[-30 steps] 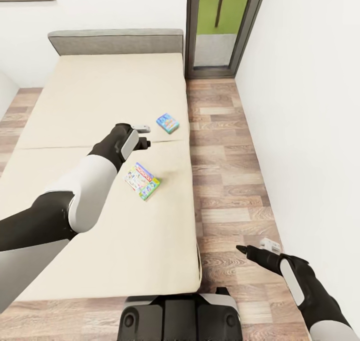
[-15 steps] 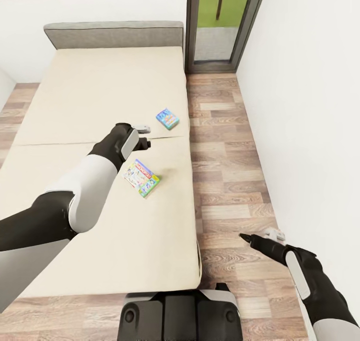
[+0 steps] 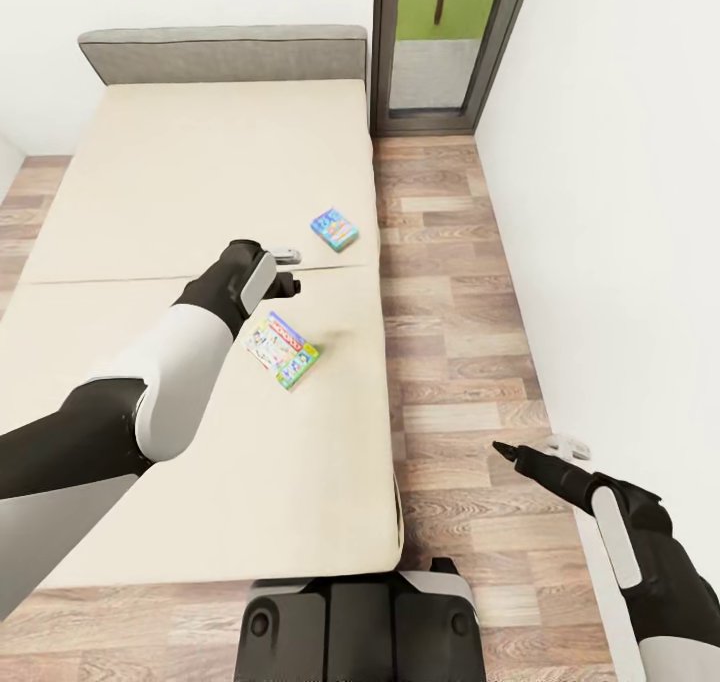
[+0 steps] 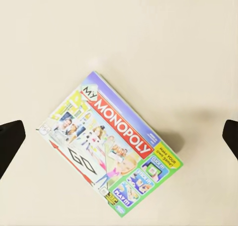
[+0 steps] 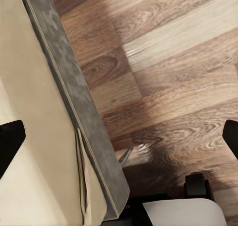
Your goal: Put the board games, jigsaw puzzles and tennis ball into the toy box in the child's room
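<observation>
In the head view the left arm reaches from the lower left toward the centre of the frame, forearm raised over the bed [image 3: 200, 162]. The left gripper [image 3: 283, 270] hangs above the mattress just up and left of the green-yellow-red board game [image 3: 282, 349]. In the left wrist view its two dark fingertips [image 4: 11, 142] sit far apart at the frame's side edges, so the jaws are spread wide with nothing between them; the Monopoly box lies flat and turned at a slant on the beige mattress below, apart from both tips.

The right arm comes in from the lower right corner, and the right gripper [image 3: 540, 452] points up and left over the wood-plank floor [image 3: 450, 292] beside the white wall. In the right wrist view its fingertips [image 5: 10, 139] also stand wide apart, empty, above the bed's dark grey frame edge and the floor.

The blue board game [image 3: 335, 230] lies flat above centre, near the bed's right edge, well apart from the other box. The grey headboard [image 3: 225, 54] spans the upper left of the frame.
</observation>
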Motion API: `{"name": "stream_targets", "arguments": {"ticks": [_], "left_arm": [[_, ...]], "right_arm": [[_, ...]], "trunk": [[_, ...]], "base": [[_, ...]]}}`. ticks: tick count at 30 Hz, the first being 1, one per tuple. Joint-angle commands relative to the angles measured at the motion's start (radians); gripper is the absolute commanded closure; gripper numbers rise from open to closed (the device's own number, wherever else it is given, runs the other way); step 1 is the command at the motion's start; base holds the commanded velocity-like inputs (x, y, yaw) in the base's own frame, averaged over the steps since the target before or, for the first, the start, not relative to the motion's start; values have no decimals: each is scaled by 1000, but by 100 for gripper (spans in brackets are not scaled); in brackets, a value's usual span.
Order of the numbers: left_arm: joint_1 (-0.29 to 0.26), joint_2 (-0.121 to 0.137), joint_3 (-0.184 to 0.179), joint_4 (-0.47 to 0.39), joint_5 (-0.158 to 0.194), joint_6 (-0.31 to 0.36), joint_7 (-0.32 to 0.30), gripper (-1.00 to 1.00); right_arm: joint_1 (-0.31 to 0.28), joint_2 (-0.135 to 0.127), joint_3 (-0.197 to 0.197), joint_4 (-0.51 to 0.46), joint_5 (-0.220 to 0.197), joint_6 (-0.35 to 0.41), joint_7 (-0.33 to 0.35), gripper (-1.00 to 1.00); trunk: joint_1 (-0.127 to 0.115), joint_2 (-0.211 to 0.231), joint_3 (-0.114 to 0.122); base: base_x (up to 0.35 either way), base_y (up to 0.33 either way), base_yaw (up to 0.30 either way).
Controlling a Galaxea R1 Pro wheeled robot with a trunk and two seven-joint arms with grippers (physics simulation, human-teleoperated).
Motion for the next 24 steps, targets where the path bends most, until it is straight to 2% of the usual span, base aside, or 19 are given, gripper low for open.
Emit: {"name": "stream_targets", "arguments": {"ticks": [1, 7, 11, 12, 15, 16, 24], "left_arm": [[-1, -1, 7, -2, 1, 4, 5, -100], [-2, -1, 7, -3, 2, 6, 5, -100], [-2, -1, 7, -3, 2, 8, 5, -100], [-3, -1, 7, -3, 2, 8, 5, -100], [-7, -1, 7, -3, 2, 9, 4, -100], [-11, -1, 7, -3, 2, 9, 4, -100], [-18, -1, 7, -3, 3, 9, 3, -100]], "right_arm": [[0, 0, -8, -12, 1, 17, 10, -100], [0, 1, -41, -88, -1, 96, 95, -100], [3, 2, -57, -121, 0, 129, 194, -100], [6, 2, -63, -129, 3, 138, 243, -100], [11, 1, -71, -136, 3, 147, 308, -100], [13, 1, -79, -139, 2, 153, 350, -100], [16, 2, -98, -149, -1, 180, 494, -100]], "trunk": [[0, -2, -3], [0, -2, -13], [0, -2, -19], [0, -2, -21], [0, -2, -26], [0, -2, -28], [0, -2, -41]], "base": [[0, 0, 0], [0, 0, 0], [0, 0, 0], [0, 0, 0], [0, 0, 0], [0, 0, 0], [0, 0, 0]]}}
